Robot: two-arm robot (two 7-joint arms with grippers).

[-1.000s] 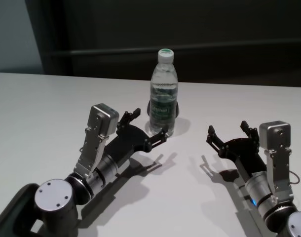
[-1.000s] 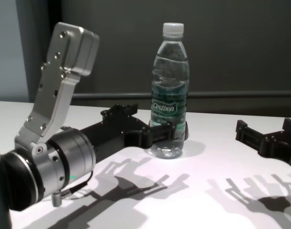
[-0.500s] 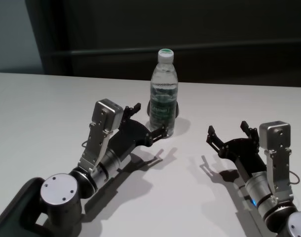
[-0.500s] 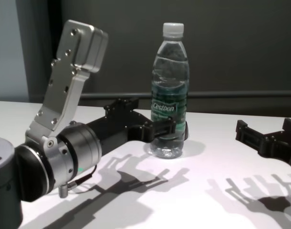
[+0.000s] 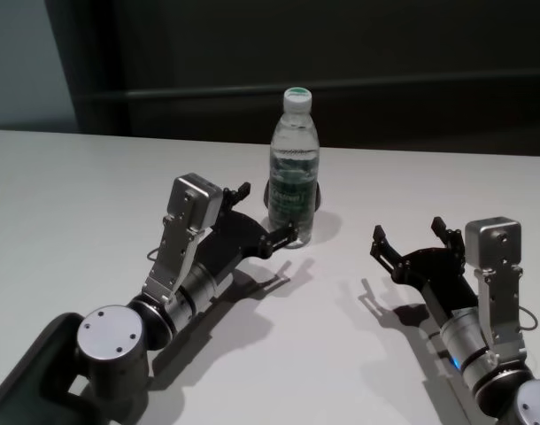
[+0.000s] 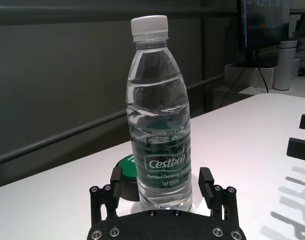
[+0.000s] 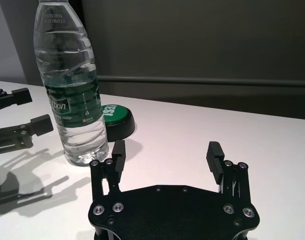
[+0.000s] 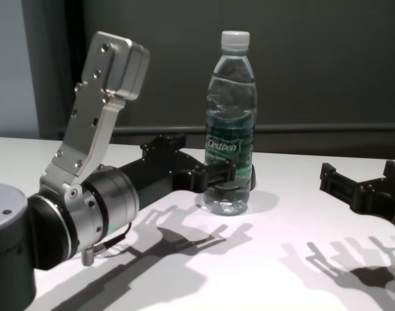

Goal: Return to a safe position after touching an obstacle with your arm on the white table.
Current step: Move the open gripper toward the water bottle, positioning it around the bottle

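The obstacle, a clear water bottle (image 5: pixel 294 177) with a white cap and a green "Cestbon" label, stands upright on the white table (image 5: pixel 75 195) near its far edge. My left gripper (image 5: pixel 268 212) is open and low at the bottle's base. In the left wrist view the bottle (image 6: pixel 160 125) stands between the two fingers with a small gap on each side. From the chest, one finger crosses in front of the bottle (image 8: pixel 231 129). My right gripper (image 5: pixel 408 228) rests open on the right, well apart from the bottle (image 7: pixel 72 90).
A low dark puck with a green top (image 7: pixel 115 117) sits right behind the bottle. A dark wall with a horizontal rail (image 5: pixel 429 84) runs behind the table's far edge. The left gripper (image 7: pixel 22 125) also shows far off in the right wrist view.
My left arm has pushed forward and turned toward the bottle, bringing its fingers closer around the base. The bottle has stayed upright in place. The right arm has not moved.
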